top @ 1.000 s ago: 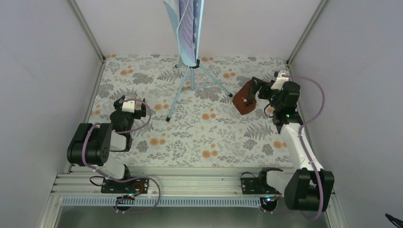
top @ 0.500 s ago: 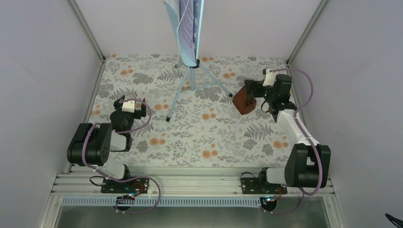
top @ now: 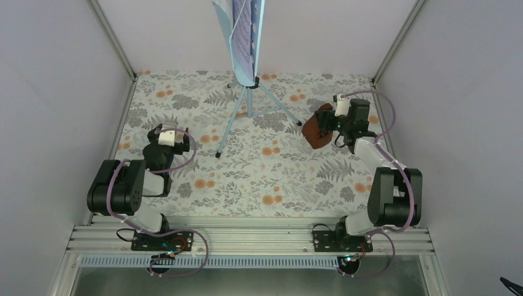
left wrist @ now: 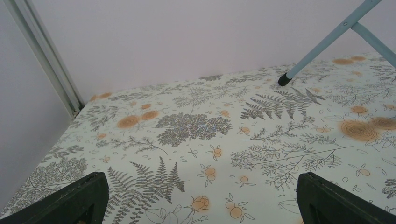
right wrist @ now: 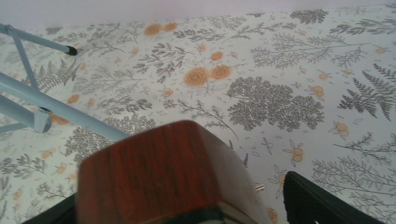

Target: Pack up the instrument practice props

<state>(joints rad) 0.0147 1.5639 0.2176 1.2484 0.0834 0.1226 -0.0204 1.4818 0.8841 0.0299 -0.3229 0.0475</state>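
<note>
I see the metronome on the far right of the floral tablecloth, just right of the music stand. It is a small pyramid of glossy reddish-brown wood. In the right wrist view its grain runs in dark streaks away from the camera, and its corners are rounded. Its long axis runs from the wide base to the narrow top. From above, the top leans toward the far right corner and the base sits nearer the stand. I cannot tell whether the base lies flat on the cloth.

The right gripper straddles the metronome with its jaws spread wide, not clamped. In the wrist view 1 black finger stands apart from the wood, with cloth showing in the gap. The other finger lies right against the wood's edge, and I cannot tell if it touches.

The stand is thin pale-blue metal tubing on 3 splayed legs with black rubber feet, and 1 foot shows in the left wrist view. Its desk rises out of the top of the overhead view and carries the white and lilac sheet-music pages.

The left gripper sits low at the near left, jaws wide apart with only cloth between them.
</note>
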